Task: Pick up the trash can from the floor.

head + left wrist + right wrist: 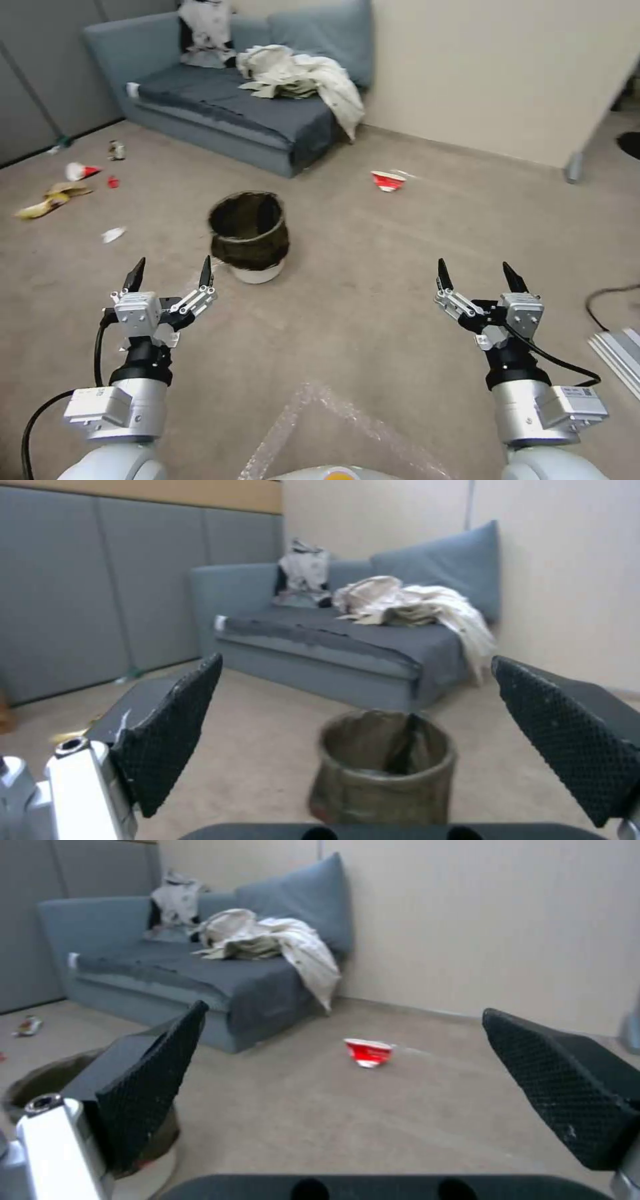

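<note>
- Currently the trash can (250,239) is standing upright on the floor (373,267), out in the open ahead of the robot, with its dark bag folded over the rim and the white base showing below.
- Nothing is touching it; the left tool (171,274) is hovering near it on the robot's side, raised above the floor, with its two black fingers spread apart and nothing between them.
- From the left wrist view the trash can (383,767) is sitting between and beyond the spread fingertips (175,725) of the left tool (407,740), clear of both.
- The right tool (478,275) is hanging well apart from the can, off to the robot's right, likewise released and empty.
- From the right wrist view the right tool (363,1090) is framing a crushed red cup (368,1052) lying farther off on the floor (320,1120), while the trash can (40,1080) is peeking out behind one finger.
- A blue-grey sofa (220,107) with a pale crumpled cloth (300,77) on it is standing behind the can, against the wall.
- Scattered litter, including a banana peel (50,200), is lying on the floor to the robot's left.
</note>
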`<state>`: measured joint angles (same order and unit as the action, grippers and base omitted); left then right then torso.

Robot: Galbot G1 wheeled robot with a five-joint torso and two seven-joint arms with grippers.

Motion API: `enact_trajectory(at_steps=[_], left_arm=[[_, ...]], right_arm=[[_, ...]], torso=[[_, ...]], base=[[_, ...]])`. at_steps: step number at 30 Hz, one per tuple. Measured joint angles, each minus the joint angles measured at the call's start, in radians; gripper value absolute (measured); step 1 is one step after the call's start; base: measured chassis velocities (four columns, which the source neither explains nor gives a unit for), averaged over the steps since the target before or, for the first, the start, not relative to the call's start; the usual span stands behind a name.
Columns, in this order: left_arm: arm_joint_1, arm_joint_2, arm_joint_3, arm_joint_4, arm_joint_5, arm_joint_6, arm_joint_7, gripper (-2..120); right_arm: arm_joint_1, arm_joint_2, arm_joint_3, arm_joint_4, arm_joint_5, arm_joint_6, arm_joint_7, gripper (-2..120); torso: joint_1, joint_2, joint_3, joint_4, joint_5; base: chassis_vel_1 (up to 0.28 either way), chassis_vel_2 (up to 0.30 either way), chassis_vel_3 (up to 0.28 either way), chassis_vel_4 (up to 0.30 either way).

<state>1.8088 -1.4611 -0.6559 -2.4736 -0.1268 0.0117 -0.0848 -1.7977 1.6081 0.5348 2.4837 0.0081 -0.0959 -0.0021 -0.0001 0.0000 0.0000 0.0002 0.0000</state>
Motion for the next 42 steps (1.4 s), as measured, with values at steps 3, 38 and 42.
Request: enact_trajectory(at_steps=[3, 38, 42], left_arm=[[-0.001, 0.0, -0.001, 0.005, 0.004, -0.008, -0.002, 100], [-0.004, -0.003, -0.006, 0.004, 0.001, -0.003, -0.006, 100], [-0.004, -0.003, -0.007, 0.004, 0.0, -0.003, -0.007, 100]], right_arm=[[0.001, 0.0, 0.0, 0.0, 0.0, -0.001, -0.001, 100], [0.005, 0.0, 0.001, -0.007, -0.002, 0.002, -0.003, 100], [0.005, 0.0, 0.0, -0.009, -0.006, 0.005, -0.004, 100]], torso=[[0.0, 0.0, 0.0, 0.0001, 0.0], [0.0, 0.0, 0.0, -0.0002, 0.0], [0.0, 0.0, 0.0, -0.0002, 0.0]], base=[[0.078, 0.066, 0.056, 0.076], [-0.039, 0.041, 0.036, -0.037], [-0.064, 0.06, 0.054, -0.061]])
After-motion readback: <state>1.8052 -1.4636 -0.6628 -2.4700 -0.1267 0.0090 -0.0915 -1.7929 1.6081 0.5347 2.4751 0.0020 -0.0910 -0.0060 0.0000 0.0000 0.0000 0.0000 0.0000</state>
